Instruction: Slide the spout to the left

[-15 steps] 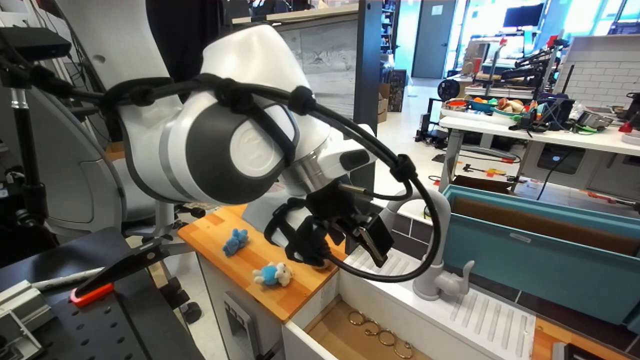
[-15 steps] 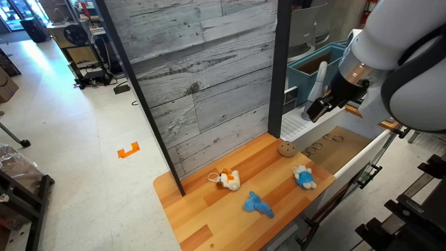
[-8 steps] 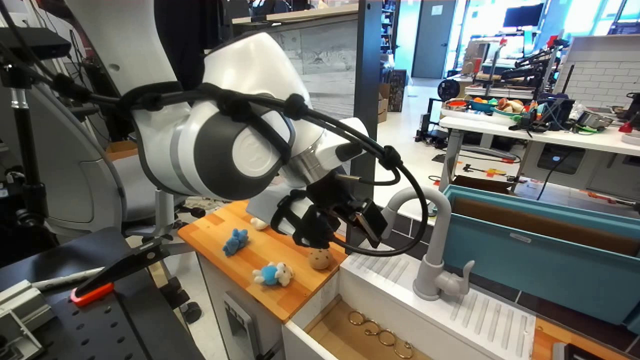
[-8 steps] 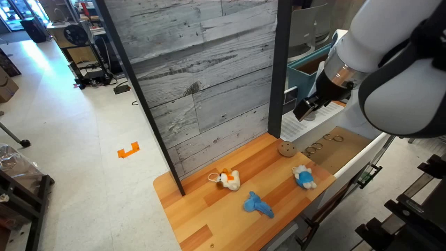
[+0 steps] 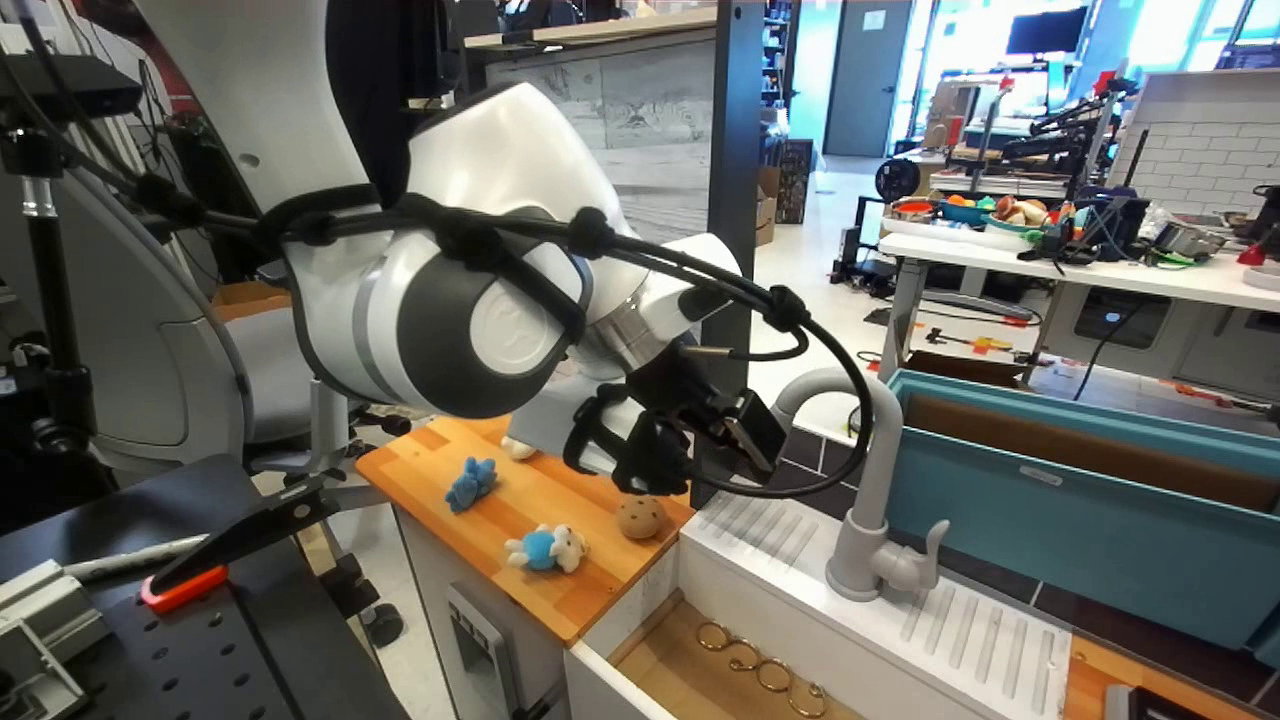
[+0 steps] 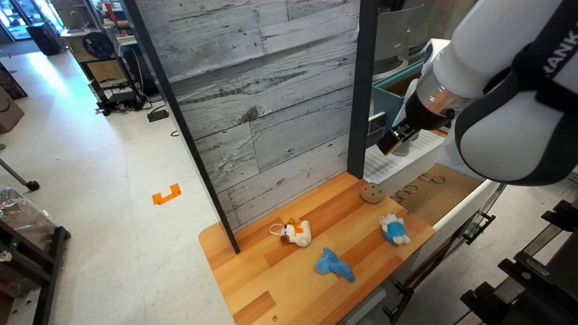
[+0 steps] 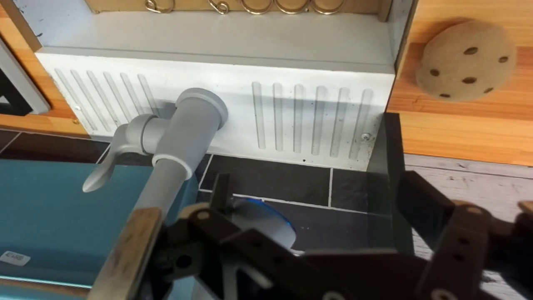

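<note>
My gripper (image 7: 320, 198), in the wrist view, stands with its fingers (image 7: 424, 204) spread wide, clasping nothing; dark tile (image 7: 266, 177) shows through the gap. The spout (image 5: 884, 450), which in an exterior view arches as a light grey tube from its post (image 5: 858, 555) to the outline of my tool, has its blue-rimmed mouth (image 7: 262, 218) within my spread, just beside the post-side finger (image 7: 222, 189) and well apart from the opposite one. My linkage (image 7: 254, 250) covers part of the spout, so whether finger and spout touch I cannot tell. Ahead of my fingers runs the ribbed drainboard (image 7: 287, 121), with the sink basin (image 7: 233, 33) beyond it; past my opposite finger are the wooden counter (image 7: 454, 129) and the plank panel (image 7: 483, 171). Done, in my judgement: the approach, since the mouth appears to lie between my fingers. The spout points sideways toward the counter, not out over the basin; to someone facing the post across the basin this is leftward, so I read the turn as well advanced. Outstanding, as I judge it: any last sideways push at the mouth toward the panel, then a withdrawal of my spread fingers that does not drag the spout back
</note>
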`<state>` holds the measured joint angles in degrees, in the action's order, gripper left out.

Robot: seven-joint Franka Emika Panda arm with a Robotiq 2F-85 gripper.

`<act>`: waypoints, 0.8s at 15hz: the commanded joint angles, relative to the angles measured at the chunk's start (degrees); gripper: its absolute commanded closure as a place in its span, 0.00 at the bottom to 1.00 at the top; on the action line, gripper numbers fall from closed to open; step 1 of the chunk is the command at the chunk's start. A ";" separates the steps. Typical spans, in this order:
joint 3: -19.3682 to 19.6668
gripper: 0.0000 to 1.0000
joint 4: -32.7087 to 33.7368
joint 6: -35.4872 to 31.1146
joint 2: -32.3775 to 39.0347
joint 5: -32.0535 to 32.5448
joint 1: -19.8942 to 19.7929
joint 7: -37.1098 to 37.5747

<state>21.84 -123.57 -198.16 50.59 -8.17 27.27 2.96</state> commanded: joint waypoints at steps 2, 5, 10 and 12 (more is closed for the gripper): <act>0.93 0.00 5.35 -1.76 3.89 -2.36 1.49 -3.51; 1.13 0.00 8.43 -1.48 5.90 -2.47 2.02 -4.15; 0.80 0.00 11.08 -0.27 6.85 -3.09 1.83 -3.56; 0.49 0.00 9.53 0.41 5.63 -2.81 1.56 -3.75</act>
<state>22.27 -115.99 -197.94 55.51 -8.97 27.94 0.44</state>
